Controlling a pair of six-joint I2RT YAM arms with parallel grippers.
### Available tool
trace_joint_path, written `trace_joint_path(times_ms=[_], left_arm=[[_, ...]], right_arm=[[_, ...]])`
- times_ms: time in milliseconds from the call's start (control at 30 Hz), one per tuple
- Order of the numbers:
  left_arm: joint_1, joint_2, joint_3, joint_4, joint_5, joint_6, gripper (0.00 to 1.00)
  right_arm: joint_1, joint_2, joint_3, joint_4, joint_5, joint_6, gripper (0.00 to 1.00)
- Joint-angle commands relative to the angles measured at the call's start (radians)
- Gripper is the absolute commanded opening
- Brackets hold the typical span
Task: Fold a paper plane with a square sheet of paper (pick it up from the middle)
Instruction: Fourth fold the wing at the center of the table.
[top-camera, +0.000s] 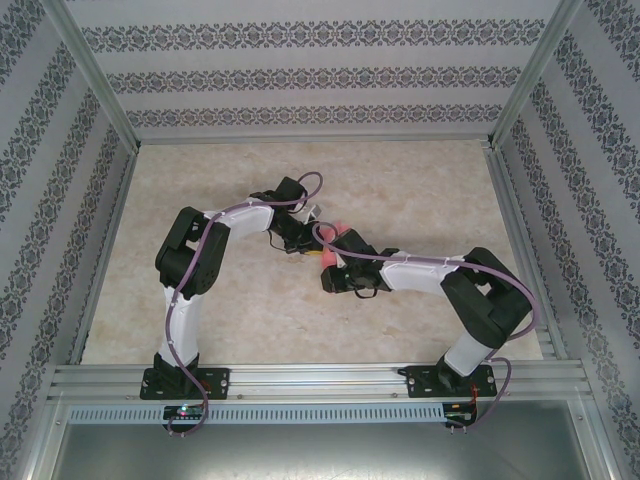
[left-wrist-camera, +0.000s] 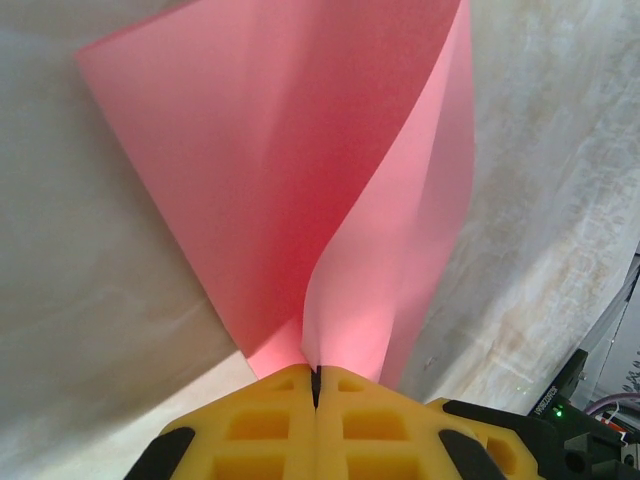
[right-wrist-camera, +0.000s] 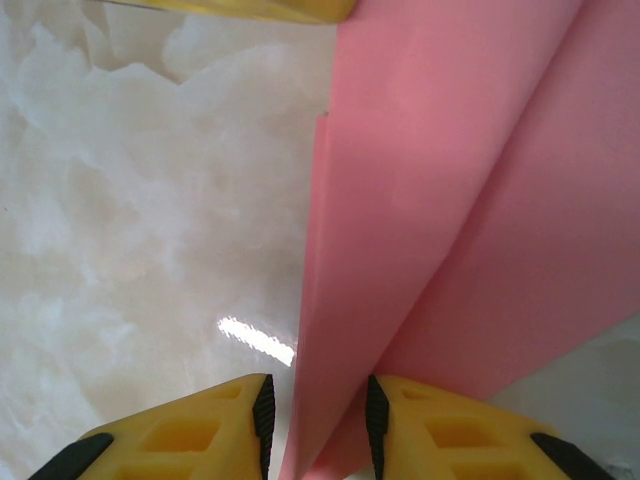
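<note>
Midway across the pale marbled surface (top-camera: 420, 190), the left end effector (left-wrist-camera: 315, 385) is clamped tight on a thin pink-red square sheet of paper (left-wrist-camera: 280, 170). Its yellow fingers (left-wrist-camera: 260, 425) are pressed together at 6 o'clock in the left wrist view, and the sheet fans up toward 12 o'clock, bowed into two curving leaves. The right end effector (right-wrist-camera: 316, 392), at about 5 o'clock of the left one seen from above, stands with jaws apart, one edge of the sheet running between them.
</note>
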Motion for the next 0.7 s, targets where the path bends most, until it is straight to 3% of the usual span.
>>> trace_joint_path(times_ms=[0, 433, 667], left_arm=[[-0.001, -0.005, 0.023, -0.008, 0.014, -0.006, 0.00], [-0.001, -0.018, 0.015, -0.031, -0.007, 0.016, 0.00], [0.000, -0.012, 0.015, -0.029, -0.004, 0.016, 0.00]], right_arm=[[0.019, 0.037, 0.023, -0.075, 0.084, -0.038, 0.33], [0.073, 0.048, 0.049, -0.185, 0.240, -0.106, 0.30], [0.073, -0.026, 0.004, -0.110, 0.223, -0.080, 0.34]])
